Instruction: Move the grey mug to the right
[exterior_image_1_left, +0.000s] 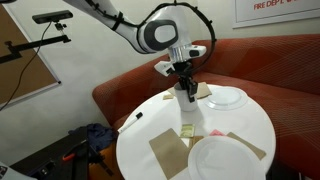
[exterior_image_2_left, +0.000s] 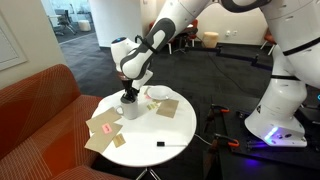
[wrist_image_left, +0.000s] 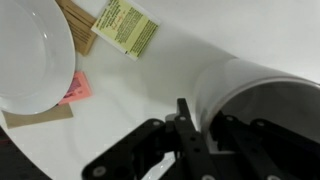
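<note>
The grey mug (exterior_image_1_left: 187, 97) stands near the middle of the round white counter (exterior_image_1_left: 145, 125), right under the arm. In the wrist view the grey mug is very close, and its rim fills the right side of the picture. One of the fingers (wrist_image_left: 185, 115) is just outside the mug's wall. The other looks like it may be inside the mug, but it is too dark to be sure. So I cannot tell if the fingers are squeezing the wall or are just placed around it.

Here is what could go wrong. If the hold is only on one thin bit of the rim, the grey mug could tip or slip out when it is moved sideways. If it is slid and not lifted, it could catch on the counter and fall over.

A white plate (exterior_image_1_left: 228, 97) lies near the grey mug, so a wide push could bump it. A brown sheet (exterior_image_1_left: 205, 92) sits between them and could get dragged along.
</note>
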